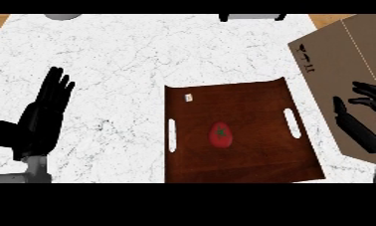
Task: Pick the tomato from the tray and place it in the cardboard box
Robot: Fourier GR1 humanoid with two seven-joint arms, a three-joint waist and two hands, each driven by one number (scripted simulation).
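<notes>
A red tomato [221, 135] with a green stem lies near the middle of a dark brown wooden tray [257, 105] with two white handle slots. The cardboard box [341, 65] stands at the right edge, tilted, its brown side facing me. My right hand [354, 120] is open at the far right, over the box's lower part and to the right of the tray, fingers spread. At the left edge my left hand [43, 115] rests open, fingers up, well away from the tray.
The counter [132, 60] is white marble. A grey round object [62, 16] shows at the top left edge and a dark object [253, 17] at the top middle. A small white tag [189, 98] lies in the tray's far left corner.
</notes>
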